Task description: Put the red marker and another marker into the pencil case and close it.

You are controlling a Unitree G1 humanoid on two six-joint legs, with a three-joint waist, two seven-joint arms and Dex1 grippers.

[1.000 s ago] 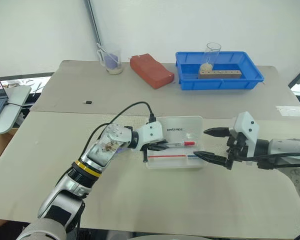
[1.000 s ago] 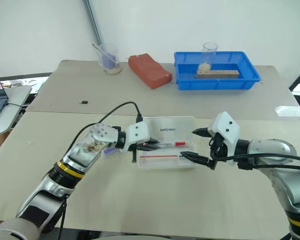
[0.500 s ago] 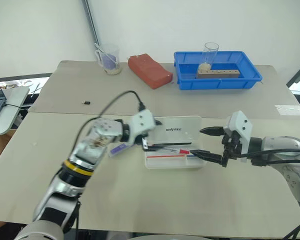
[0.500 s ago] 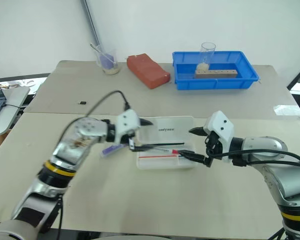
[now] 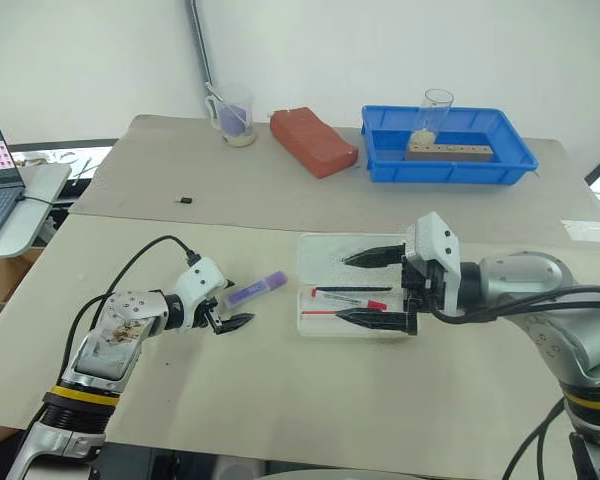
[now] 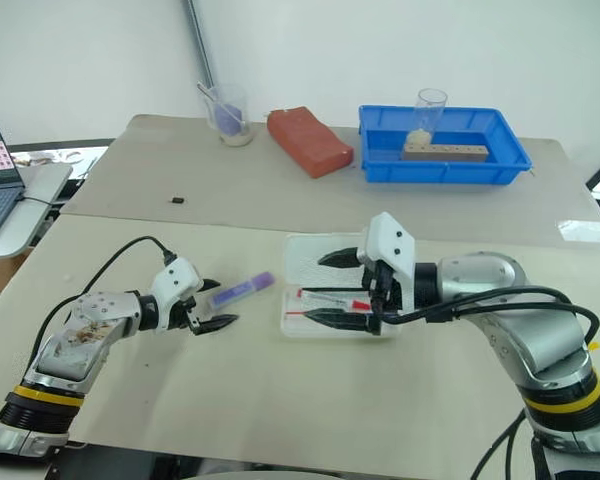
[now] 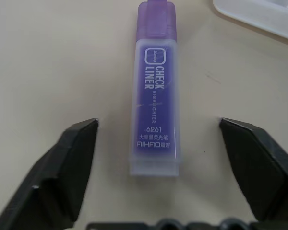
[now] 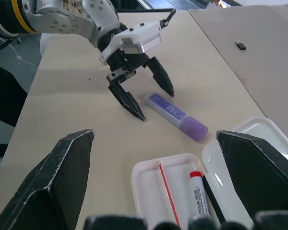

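While the pencil case (image 5: pixel 350 290) lies open near the middle of the front table (image 5: pixel 280 400), the red marker (image 5: pixel 355 298) rests inside it, next to a thin red stick pen (image 5: pixel 325 313) and a thin black pen (image 5: pixel 352 291). The right gripper (image 5: pixel 365 288) hangs over the open case with its two black fingers spread wide. One finger is over the lid side and the other is over the near edge of the tray part. It holds nothing. The purple marker (image 5: pixel 257 290) lies flat on the table, just to the left of the case and not touching it. Its see-through cap end points toward the case. The left gripper (image 6: pixel 208 306) sits low by the table at the marker's tail end. Its fingers are open too, and in the left wrist view the purple marker (image 7: pixel 156 91) lies between the two finger tips with a gap on each side, so nothing is pinched. At the back of the far table are a blue tray (image 5: pixel 445 150), a red-brown block (image 5: pixel 313 141) and a clear cup (image 5: pixel 232 115).
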